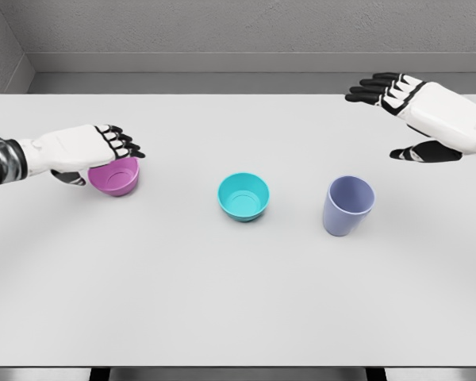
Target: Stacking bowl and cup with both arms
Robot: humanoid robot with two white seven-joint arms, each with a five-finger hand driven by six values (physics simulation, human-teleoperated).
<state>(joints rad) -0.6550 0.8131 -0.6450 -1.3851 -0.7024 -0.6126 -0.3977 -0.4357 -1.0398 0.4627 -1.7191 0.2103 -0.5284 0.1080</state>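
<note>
A: left hand?
B: Arm enters low from the left edge, palm down, fingers curled forward, thumb tucked underneath.
A: right hand?
B: Raised at upper right, fingers spread toward the left, thumb apart below. Grasping nothing.

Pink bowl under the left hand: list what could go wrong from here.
1. The left hand covers the pink bowl from above near its rim; a poor grip could tip it or push it along the table.
2. The right hand is open, apart from the cup; a sideways reach could knock the cup over.
</note>
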